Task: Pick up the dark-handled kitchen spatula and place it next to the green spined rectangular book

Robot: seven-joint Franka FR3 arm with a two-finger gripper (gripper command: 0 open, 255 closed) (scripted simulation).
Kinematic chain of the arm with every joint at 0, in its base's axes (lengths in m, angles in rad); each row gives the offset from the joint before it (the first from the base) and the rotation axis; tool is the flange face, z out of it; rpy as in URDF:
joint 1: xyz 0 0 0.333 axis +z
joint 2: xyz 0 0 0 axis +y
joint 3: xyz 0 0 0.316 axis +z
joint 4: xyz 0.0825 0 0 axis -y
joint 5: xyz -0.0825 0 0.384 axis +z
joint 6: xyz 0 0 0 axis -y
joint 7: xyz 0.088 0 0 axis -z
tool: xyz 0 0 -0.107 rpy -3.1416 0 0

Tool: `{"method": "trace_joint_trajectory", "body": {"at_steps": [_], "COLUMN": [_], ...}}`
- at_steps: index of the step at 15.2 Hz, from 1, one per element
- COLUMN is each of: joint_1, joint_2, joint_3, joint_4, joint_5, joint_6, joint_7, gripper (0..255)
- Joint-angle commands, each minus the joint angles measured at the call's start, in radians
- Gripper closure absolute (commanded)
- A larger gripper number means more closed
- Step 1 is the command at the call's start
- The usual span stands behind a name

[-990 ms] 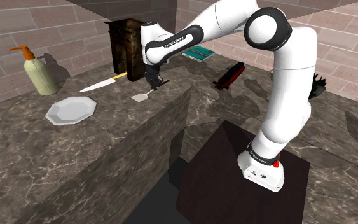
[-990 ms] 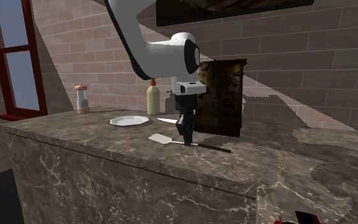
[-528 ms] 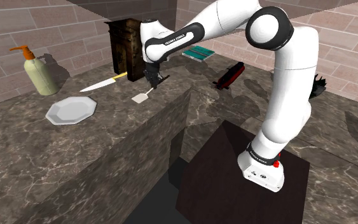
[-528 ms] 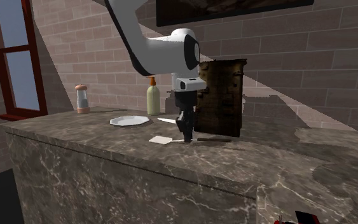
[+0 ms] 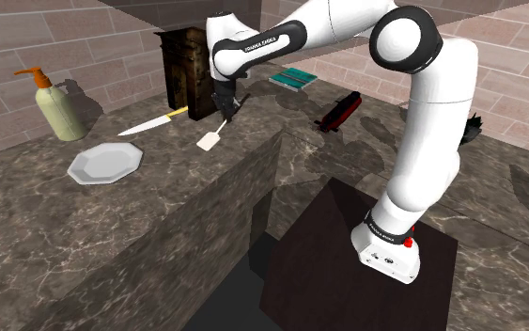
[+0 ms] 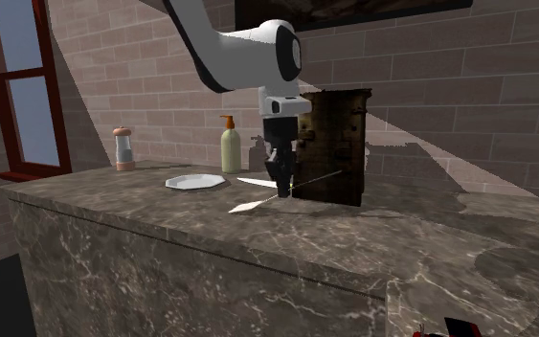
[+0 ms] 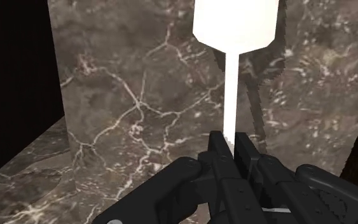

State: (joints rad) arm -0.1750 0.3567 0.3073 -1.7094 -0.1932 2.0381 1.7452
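I count one spatula, one white plate, one knife, one dark block and one green book. One pump bottle stands at the shoulder view's upper left. Two dark red-marked objects, right of centre and at the right edge, I can't identify. The second exterior view's left adds one shaker and one window.

Shoulder view high beside stand, second exterior low across shared counter, wrist close above it
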Motion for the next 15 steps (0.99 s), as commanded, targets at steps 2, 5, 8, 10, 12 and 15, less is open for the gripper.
{"method": "trace_joint_trajectory", "body": {"at_steps": [2, 5, 8, 10, 12, 15], "joint_1": [-0.001, -0.001, -0.018, -0.051, -0.083, -0.129], "joint_2": [-0.014, -0.026, -0.046, -0.075, -0.1, -0.132], "joint_3": [0.003, 0.005, 0.0, -0.011, -0.025, -0.047], "joint_4": [0.023, 0.048, 0.035, -0.005, -0.039, -0.081], "joint_5": [0.007, 0.013, 0.021, 0.032, 0.043, 0.056], "joint_6": [-0.037, -0.072, -0.076, -0.06, -0.046, -0.028], "joint_7": [-0.006, -0.012, -0.035, -0.08, -0.125, -0.194], "gripper": [255, 255, 255, 255, 255, 255]}}
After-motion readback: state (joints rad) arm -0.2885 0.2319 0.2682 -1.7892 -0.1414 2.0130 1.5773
